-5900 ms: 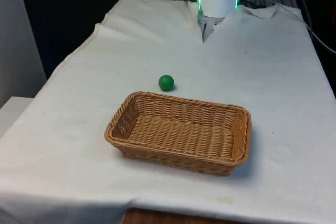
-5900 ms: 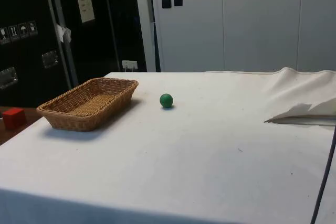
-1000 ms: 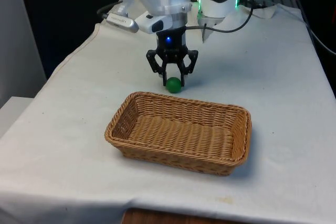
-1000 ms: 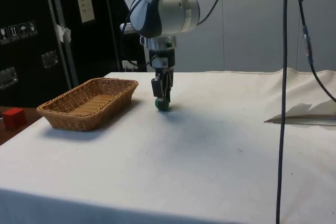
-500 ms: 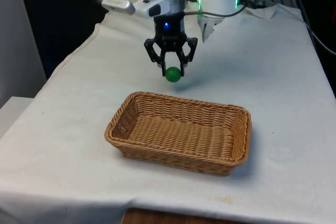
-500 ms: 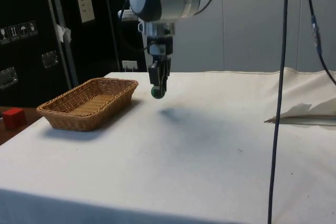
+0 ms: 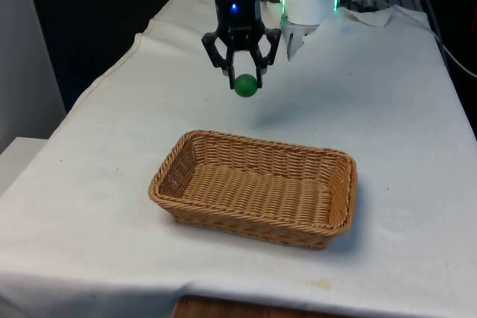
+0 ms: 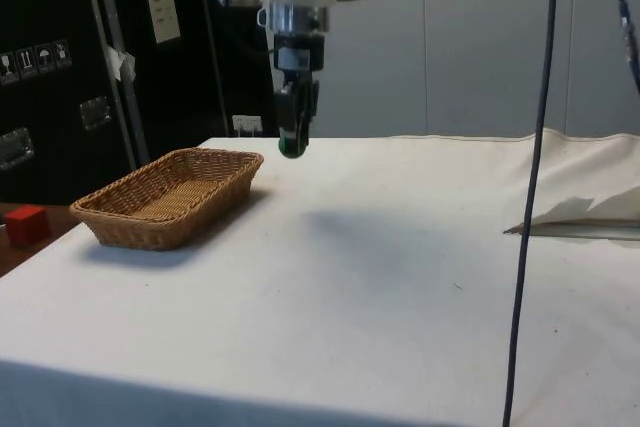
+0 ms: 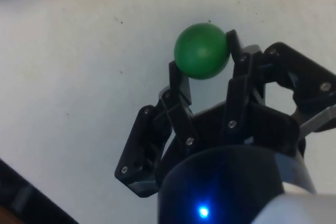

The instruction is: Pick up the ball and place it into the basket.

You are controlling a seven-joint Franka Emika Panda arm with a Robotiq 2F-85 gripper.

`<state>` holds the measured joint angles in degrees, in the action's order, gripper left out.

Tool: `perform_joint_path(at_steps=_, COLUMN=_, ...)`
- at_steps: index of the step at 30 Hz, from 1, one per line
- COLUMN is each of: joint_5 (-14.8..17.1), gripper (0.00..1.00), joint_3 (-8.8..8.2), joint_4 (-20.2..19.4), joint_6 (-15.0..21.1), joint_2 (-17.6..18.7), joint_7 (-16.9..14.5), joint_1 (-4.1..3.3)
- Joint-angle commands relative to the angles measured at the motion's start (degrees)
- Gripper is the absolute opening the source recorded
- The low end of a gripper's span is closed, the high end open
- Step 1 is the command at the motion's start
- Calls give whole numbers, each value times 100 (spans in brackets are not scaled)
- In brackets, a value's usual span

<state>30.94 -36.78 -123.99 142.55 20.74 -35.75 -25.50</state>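
Observation:
My black gripper [image 7: 244,80] is shut on the small green ball [image 7: 245,86] and holds it in the air, well above the white cloth. The ball [image 8: 291,147] hangs beyond the far rim of the wicker basket [image 7: 253,188], not over it. In the side view the gripper [image 8: 292,142] hangs near the basket's [image 8: 165,197] far end, higher than its rim. In the wrist view the ball [image 9: 201,51] sits clamped between the two fingertips of the gripper [image 9: 202,61], with bare cloth beneath it. The basket holds nothing.
A folded ridge of cloth [image 8: 575,212] rises at the table's robot end. A small red block [image 8: 26,224] sits off the table beside the basket in the side view. Cables [image 8: 540,147] hang down over the table.
The gripper has lifted the ball off the cloth and kept rising, shifting slightly towards the basket in the side view. Its fingers have closed on the ball.

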Motion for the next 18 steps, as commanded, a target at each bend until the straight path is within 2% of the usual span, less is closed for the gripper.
perform_joint_path(at_steps=1, joint_5=-132, gripper=1, joint_3=-74, joint_4=6, joint_6=-63, joint_2=-40, joint_7=103, joint_1=-52)
perform_joint_path(at_steps=5, joint_5=-304, gripper=1, joint_3=-103, joint_4=23, joint_6=-183, joint_2=-252, joint_7=201, joint_1=-46)
perform_joint_path(at_steps=6, joint_5=-183, gripper=1, joint_3=-40, joint_4=11, joint_6=-120, joint_2=-223, joint_7=97, joint_1=-6)
perform_joint_path(at_steps=7, joint_5=-338, gripper=1, joint_3=-103, joint_4=29, joint_6=-206, joint_2=-292, joint_7=218, joint_1=-46)
perform_joint_path(at_steps=14, joint_5=-573, gripper=1, joint_3=-132, joint_4=92, joint_6=-401, joint_2=-602, joint_7=361, joint_1=-34)
perform_joint_path(at_steps=15, joint_5=-458, gripper=1, joint_3=-86, joint_4=80, joint_6=-344, joint_2=-584, joint_7=269, joint_1=-6)
perform_joint_path(at_steps=16, joint_5=-596, gripper=1, joint_3=-138, joint_4=109, joint_6=-435, joint_2=-636, joint_7=378, joint_1=-34)
perform_joint_path(at_steps=18, joint_5=-659, gripper=1, joint_3=-149, joint_4=143, joint_6=-498, joint_2=-705, joint_7=413, joint_1=-34)
